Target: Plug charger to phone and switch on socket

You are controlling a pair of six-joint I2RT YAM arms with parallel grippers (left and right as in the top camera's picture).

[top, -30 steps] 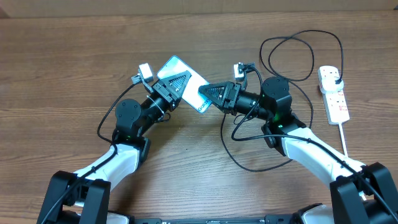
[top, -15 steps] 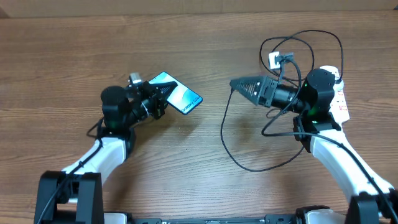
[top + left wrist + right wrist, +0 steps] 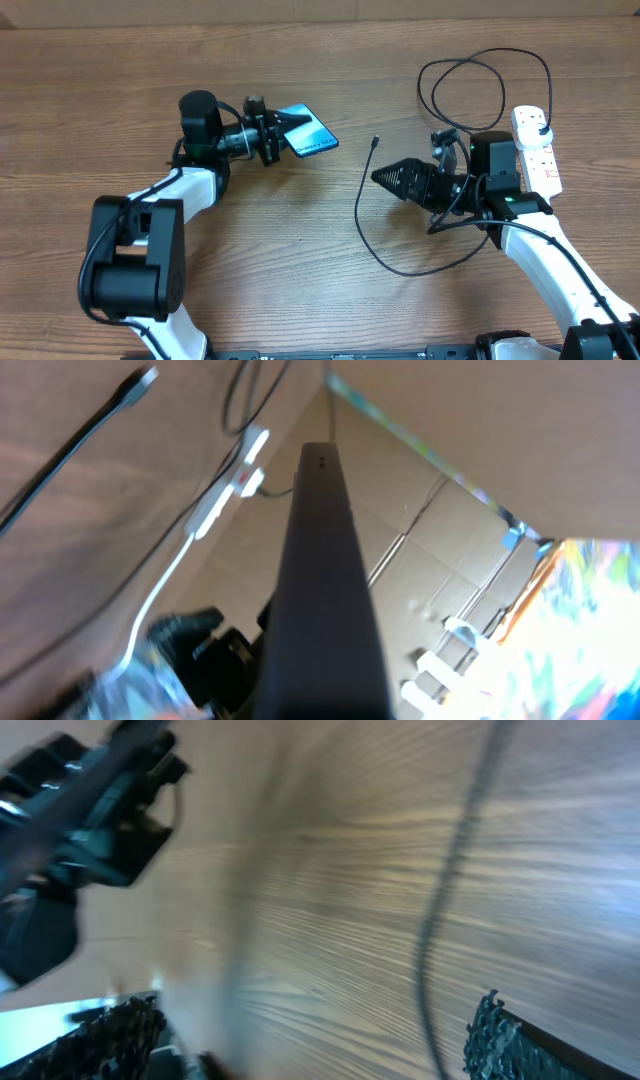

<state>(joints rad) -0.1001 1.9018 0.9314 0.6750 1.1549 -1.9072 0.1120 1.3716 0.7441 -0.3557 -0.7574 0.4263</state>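
Note:
The phone (image 3: 312, 136), with a light blue screen, is held tilted above the table at the back left, and my left gripper (image 3: 273, 137) is shut on its near end. The left wrist view shows the phone edge-on as a dark slab (image 3: 320, 580). The charger's small black tip (image 3: 375, 141) lies loose on the wood to the right of the phone, not touching it. Its thin cable (image 3: 358, 205) loops back to a white plug (image 3: 541, 122) in the white socket (image 3: 537, 158). My right gripper (image 3: 383, 178) is open and empty beside the cable (image 3: 450, 870).
A thick white cord (image 3: 553, 222) runs from the socket toward the front right edge. The cable coils in a loop (image 3: 480, 75) behind the right arm. The left wrist view also catches the socket (image 3: 238, 472) and cardboard boxes (image 3: 440, 530) beyond the table.
The two arms have drawn apart. My right gripper opened and pulled back to the right, so the charger tip now lies free. The left arm lowered the phone and turned it.

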